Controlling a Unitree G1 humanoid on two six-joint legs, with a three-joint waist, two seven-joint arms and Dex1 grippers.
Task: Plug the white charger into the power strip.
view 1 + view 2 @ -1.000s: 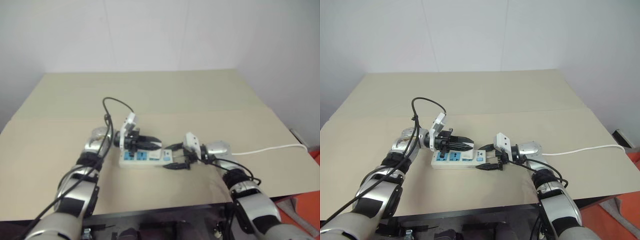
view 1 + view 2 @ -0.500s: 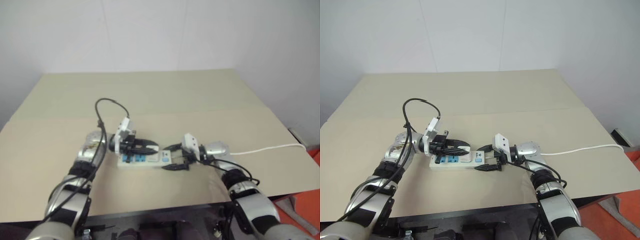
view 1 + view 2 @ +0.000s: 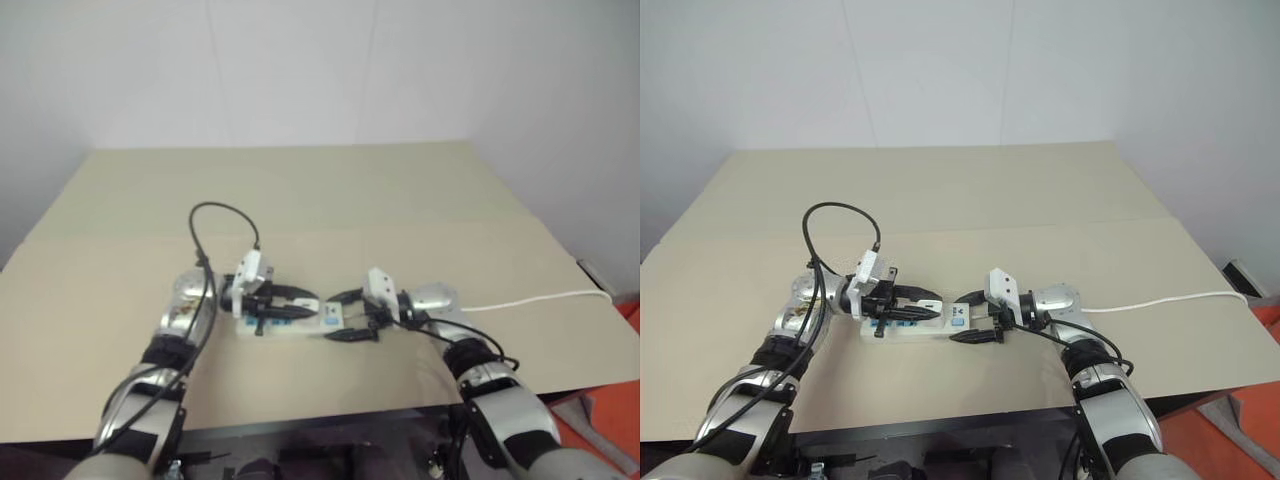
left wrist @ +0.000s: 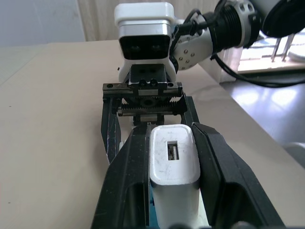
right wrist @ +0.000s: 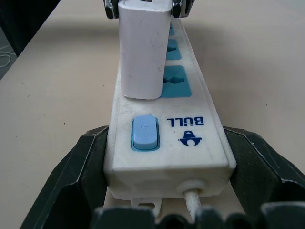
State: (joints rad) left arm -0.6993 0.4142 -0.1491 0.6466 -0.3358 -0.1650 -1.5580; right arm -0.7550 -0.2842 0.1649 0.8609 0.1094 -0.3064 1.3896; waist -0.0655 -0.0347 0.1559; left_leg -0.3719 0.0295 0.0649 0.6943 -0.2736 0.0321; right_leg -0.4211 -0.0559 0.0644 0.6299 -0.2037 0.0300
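Note:
The power strip (image 5: 167, 161), a white bar with blue sockets and a blue switch (image 5: 144, 132), lies on the beige table (image 3: 970, 190). My right gripper (image 3: 975, 318) is shut on its cord end, one black finger against each long side. The white charger (image 4: 174, 164) sits between the black fingers of my left gripper (image 3: 928, 300), which is shut on it and reaches in level from the left. The charger (image 5: 143, 52) stands over the socket nearest the switch, its lower end down at the strip's face. Whether its prongs are in the socket is hidden.
The strip's thin white cord (image 3: 1160, 300) runs right across the table to its edge. A black cable (image 3: 830, 215) loops above my left wrist. The white wall (image 3: 960, 70) rises behind the table. The front table edge (image 3: 940, 418) is close below both arms.
My left gripper has shifted a little and rolled with the charger, keeping it over the strip. The right gripper has kept still on the strip.

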